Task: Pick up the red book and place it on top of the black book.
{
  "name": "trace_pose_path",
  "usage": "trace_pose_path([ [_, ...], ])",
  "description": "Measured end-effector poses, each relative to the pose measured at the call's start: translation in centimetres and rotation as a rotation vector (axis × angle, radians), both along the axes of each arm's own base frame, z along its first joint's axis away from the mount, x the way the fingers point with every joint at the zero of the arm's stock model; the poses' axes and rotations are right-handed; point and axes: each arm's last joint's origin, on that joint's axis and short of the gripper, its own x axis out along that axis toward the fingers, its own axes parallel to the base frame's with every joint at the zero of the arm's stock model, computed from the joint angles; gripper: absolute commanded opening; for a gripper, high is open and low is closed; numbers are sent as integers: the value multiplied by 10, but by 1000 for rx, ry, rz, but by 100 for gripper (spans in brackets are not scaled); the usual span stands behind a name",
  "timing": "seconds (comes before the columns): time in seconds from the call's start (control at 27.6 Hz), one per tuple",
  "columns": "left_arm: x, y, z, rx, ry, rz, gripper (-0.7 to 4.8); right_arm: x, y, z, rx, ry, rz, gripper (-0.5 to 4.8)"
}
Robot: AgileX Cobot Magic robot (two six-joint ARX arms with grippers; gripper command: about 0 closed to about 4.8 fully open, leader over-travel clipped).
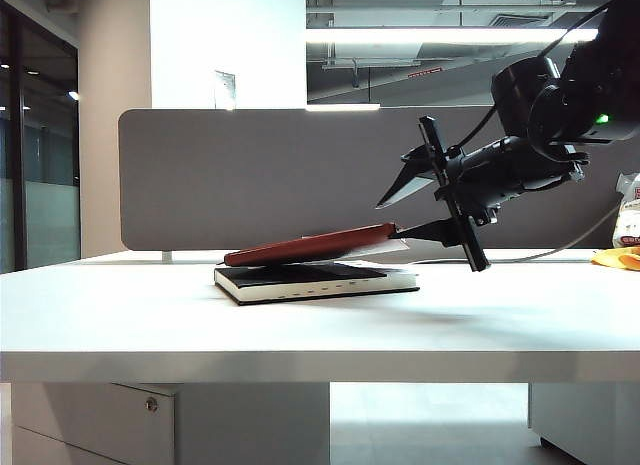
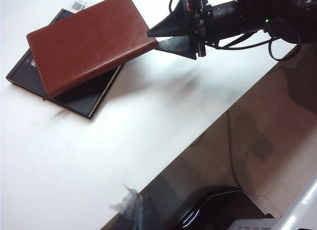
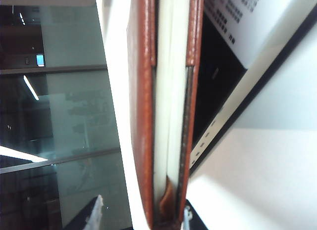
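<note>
Bare white table spreads wide in the lower frame around the black book at centre. The right gripper reaches in level from the right, jaws spread. The red book lies tilted on the black book, its raised right edge between those jaws. The left gripper is out of view.

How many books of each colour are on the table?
Red book: 1, tilted on the black one, by the open right gripper
Black book: 1, flat on the table
Total: 2 books
</note>
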Motion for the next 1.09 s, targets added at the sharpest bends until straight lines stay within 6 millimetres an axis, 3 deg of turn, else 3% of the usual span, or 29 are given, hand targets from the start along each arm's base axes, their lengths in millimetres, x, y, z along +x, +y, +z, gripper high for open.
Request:
trace_pose_path([
  [0.15,0,0,0,0,0,0,-6,2,-8,-1,-5,20,-19,198],
  [0.29,0,0,0,0,0,0,-6,3,-14,-2,-6,26,-35,112],
  [0.69,0,0,0,0,-1,0,-6,4,-14,3,4,-11,-30,110],
  [0.8,-1,0,1,-1,-3,-1,-6,5,-14,4,4,-11,-31,46],
  [0.87,-2,1,1,-2,-6,-1,-6,4,-12,4,4,-11,-26,8],
  [1.09,-2,1,2,-4,-10,0,-6,1,3,4,-10,-32,8,-5],
])
